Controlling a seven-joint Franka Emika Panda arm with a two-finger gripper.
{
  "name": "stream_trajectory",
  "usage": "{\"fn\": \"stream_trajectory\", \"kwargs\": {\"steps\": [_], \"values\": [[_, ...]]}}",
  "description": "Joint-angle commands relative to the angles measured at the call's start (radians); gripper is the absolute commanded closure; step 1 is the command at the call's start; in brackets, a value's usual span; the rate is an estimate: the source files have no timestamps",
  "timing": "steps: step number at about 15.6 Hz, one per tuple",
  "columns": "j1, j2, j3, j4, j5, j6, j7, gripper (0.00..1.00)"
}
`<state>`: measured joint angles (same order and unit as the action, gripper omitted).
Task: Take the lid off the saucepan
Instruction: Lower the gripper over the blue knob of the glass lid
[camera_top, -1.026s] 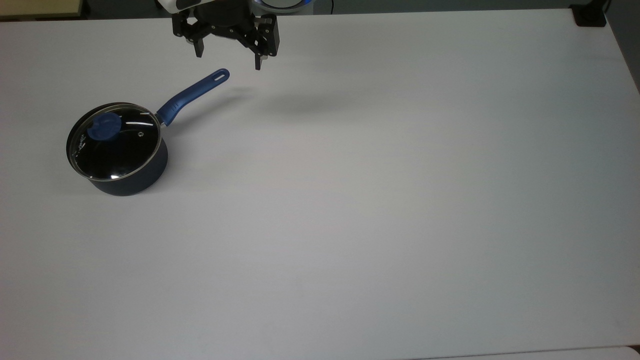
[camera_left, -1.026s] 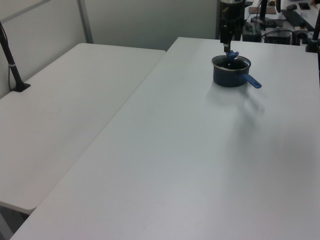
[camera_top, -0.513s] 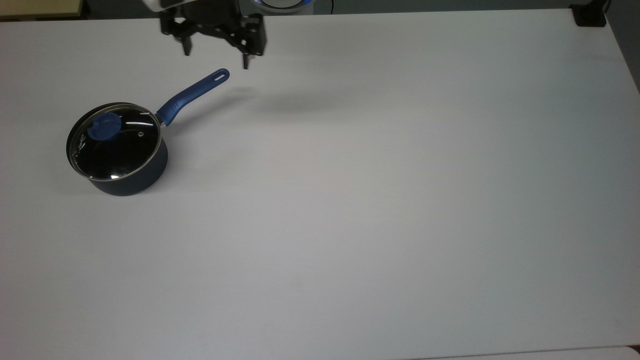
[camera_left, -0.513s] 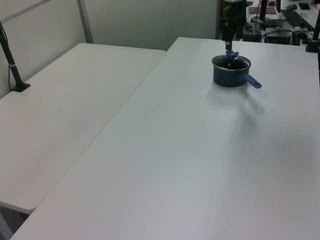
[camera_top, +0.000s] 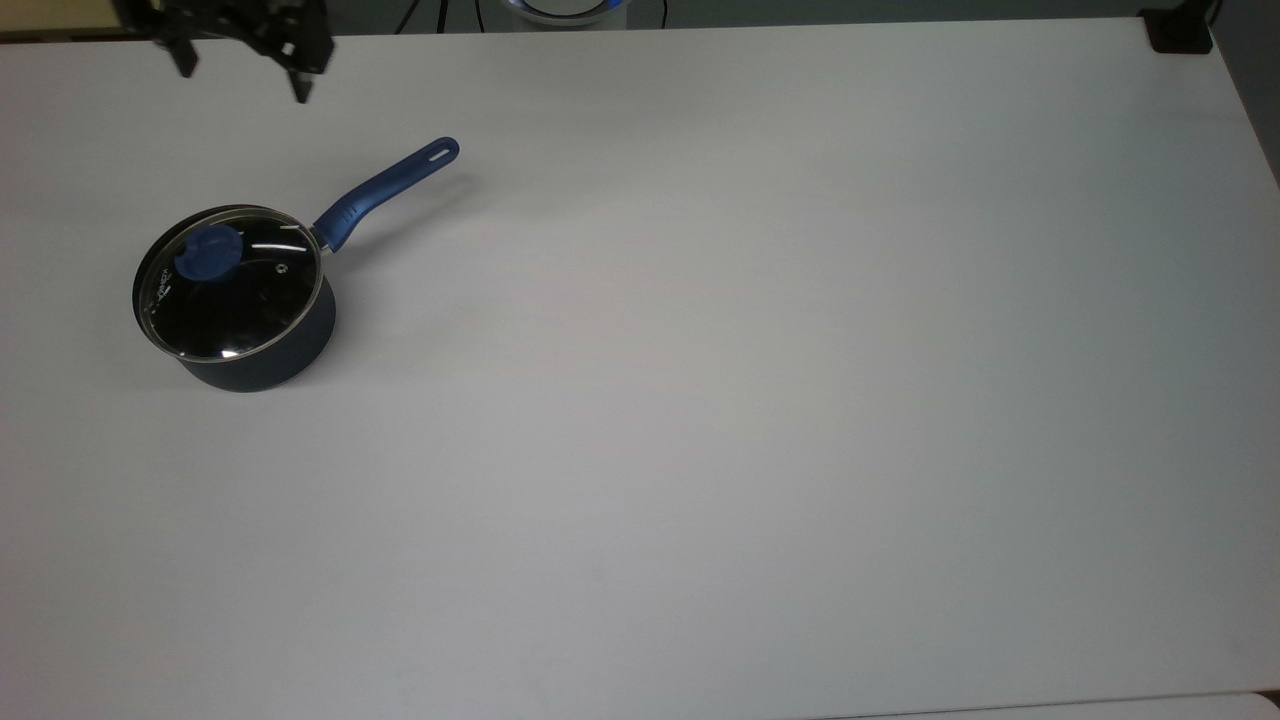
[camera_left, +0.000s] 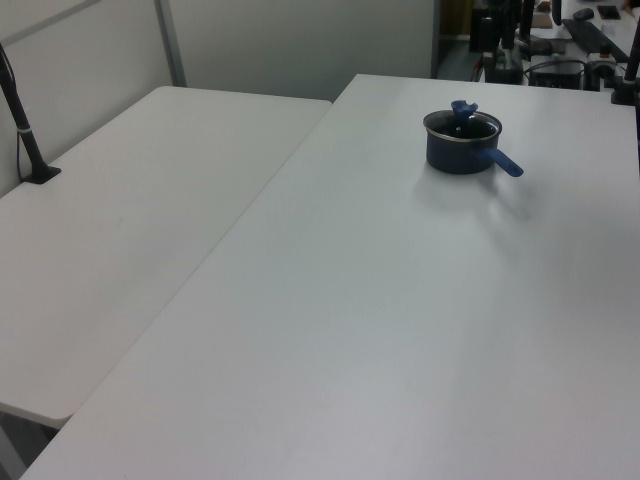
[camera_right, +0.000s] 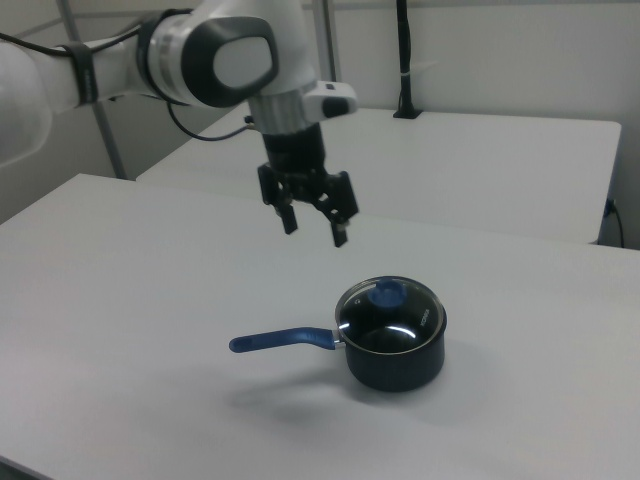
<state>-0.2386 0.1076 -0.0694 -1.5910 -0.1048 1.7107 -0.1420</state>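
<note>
The saucepan (camera_top: 262, 362) is a small dark navy pot on the white table, at the top view's left. Its blue handle (camera_top: 385, 190) points up and right there. The glass lid (camera_top: 250, 300) with its blue knob (camera_top: 208, 252) sits on the pot's rim. My gripper (camera_top: 243, 80) is open and empty near the table's far edge, above the pot in the top view and apart from it. In the right view the gripper (camera_right: 315, 230) hangs in the air up and left of the lid (camera_right: 400, 318) and saucepan (camera_right: 395, 368). The left view has the saucepan (camera_left: 460, 152) far back.
The white table (camera_top: 760, 420) stretches wide to the top view's right of the pot. A second white table (camera_left: 130, 210) adjoins it in the left view, with a black clamped post (camera_left: 25, 120). A black object (camera_top: 1180, 30) sits at the top view's upper right corner.
The gripper has swung to the top view's left, from above the handle's end to beyond the pot, and stayed open. Saucepan and lid have not moved.
</note>
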Motion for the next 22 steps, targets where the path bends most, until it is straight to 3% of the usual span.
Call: {"fn": "stream_trajectory", "kwargs": {"steps": [1,10,13,22], "values": [[-0.042,0.041,-0.001,-0.001,0.0,0.053,-0.096,0.0],[-0.102,0.222,0.0,0.045,0.046,0.234,-0.116,0.0],[-0.113,0.257,-0.001,0.045,0.12,0.297,-0.154,0.0],[-0.111,0.302,0.01,0.039,0.161,0.354,-0.154,0.0]]}}
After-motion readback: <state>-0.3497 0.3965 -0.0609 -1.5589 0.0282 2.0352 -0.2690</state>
